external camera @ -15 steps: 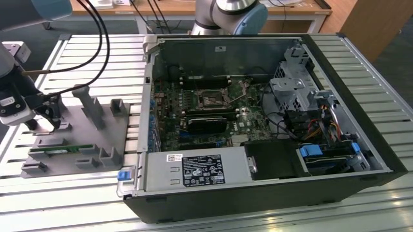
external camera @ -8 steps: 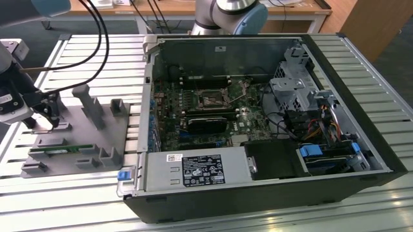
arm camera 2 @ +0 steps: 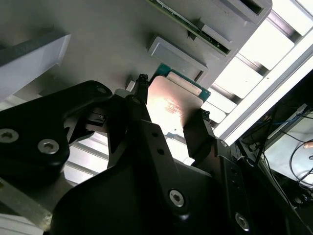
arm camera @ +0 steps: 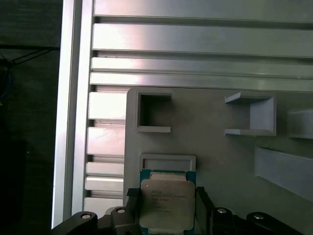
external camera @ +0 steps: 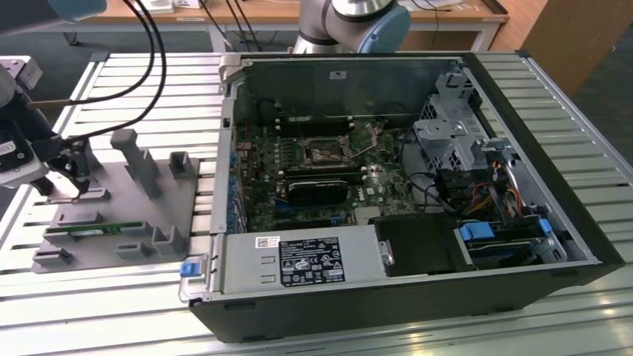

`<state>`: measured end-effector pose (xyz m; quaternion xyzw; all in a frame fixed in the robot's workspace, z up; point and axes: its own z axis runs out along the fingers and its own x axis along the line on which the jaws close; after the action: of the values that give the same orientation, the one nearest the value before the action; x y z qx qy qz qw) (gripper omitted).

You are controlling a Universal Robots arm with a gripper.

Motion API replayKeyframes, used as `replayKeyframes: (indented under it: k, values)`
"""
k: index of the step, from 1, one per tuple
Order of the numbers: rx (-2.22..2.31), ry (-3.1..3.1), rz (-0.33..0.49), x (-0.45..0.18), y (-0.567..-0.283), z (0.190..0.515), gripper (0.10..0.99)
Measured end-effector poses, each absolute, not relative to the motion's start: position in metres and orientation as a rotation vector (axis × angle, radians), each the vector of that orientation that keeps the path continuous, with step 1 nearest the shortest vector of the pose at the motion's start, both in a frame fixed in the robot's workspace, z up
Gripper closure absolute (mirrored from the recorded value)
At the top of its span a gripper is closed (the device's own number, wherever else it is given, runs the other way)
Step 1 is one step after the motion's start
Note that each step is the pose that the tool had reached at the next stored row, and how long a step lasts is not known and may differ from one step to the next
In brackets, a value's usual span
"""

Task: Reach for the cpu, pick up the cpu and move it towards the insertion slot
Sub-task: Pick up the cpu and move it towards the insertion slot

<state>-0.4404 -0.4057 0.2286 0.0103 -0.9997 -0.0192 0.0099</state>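
The cpu (arm camera: 166, 203), a flat square chip with a silvery top and green rim, lies low over the grey fixture block (arm camera: 215, 142). My gripper (arm camera: 166, 198) has one black finger against each of two opposite edges of the chip, shut on it. In the second wrist view the cpu (arm camera 2: 171, 105) shines between the fingertips (arm camera 2: 143, 90) of the gripper (arm camera 2: 172, 98). In the exterior view the gripper (external camera: 59, 182) is at the far left, over the fixture block (external camera: 118, 215). The insertion slot (external camera: 327, 153) sits on the motherboard inside the open computer case (external camera: 554, 222), well off to the exterior view's right.
The fixture block carries raised posts (external camera: 138, 159) and a green memory stick (external camera: 94, 230). Everything rests on a slatted aluminium table (external camera: 129, 81). Black cables (external camera: 148, 59) hang above the table. The case walls rise around the motherboard, with drive cages (external camera: 445, 133) and wiring on its right side.
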Motion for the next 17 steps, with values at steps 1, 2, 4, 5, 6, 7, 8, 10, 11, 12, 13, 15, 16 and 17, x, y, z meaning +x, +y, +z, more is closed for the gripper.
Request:
replayKeyframes:
  k: [1, 2, 4, 5, 6, 7, 8, 10, 11, 12, 13, 15, 16, 17]
  values:
    - [0.032, -3.121, -0.06, -0.4404, -0.4056, 0.2289, 0.545]
    - [0.032, -3.121, -0.06, -0.4404, -0.4056, 0.2294, 0.545]
    - [0.032, -3.121, -0.06, -0.4404, -0.4056, 0.23, 0.545]
    - [0.032, -3.121, -0.06, -0.4404, -0.4056, 0.2304, 0.545]
    - [0.032, -3.121, -0.06, -0.4404, -0.4056, 0.2307, 0.545]
    - [0.032, -3.121, -0.06, -0.4404, -0.4056, 0.2311, 0.545]
    - [0.032, -3.121, -0.06, -0.4404, -0.4056, 0.2312, 0.545]
    - [0.032, -3.121, -0.06, -0.4404, -0.4055, 0.2318, 0.545]
    - [0.032, -3.121, -0.06, -0.4404, -0.4055, 0.232, 0.545]
    - [0.032, -3.121, -0.06, -0.4404, -0.4055, 0.2323, 0.545]
    - [0.032, -3.121, -0.06, -0.4404, -0.4055, 0.2327, 0.545]
    - [0.032, -3.121, -0.06, -0.4404, -0.4055, 0.2334, 0.545]
    - [0.032, -3.121, -0.06, -0.4404, -0.4055, 0.234, 0.545]
    - [0.032, -3.121, -0.06, -0.4404, -0.4054, 0.2346, 0.545]
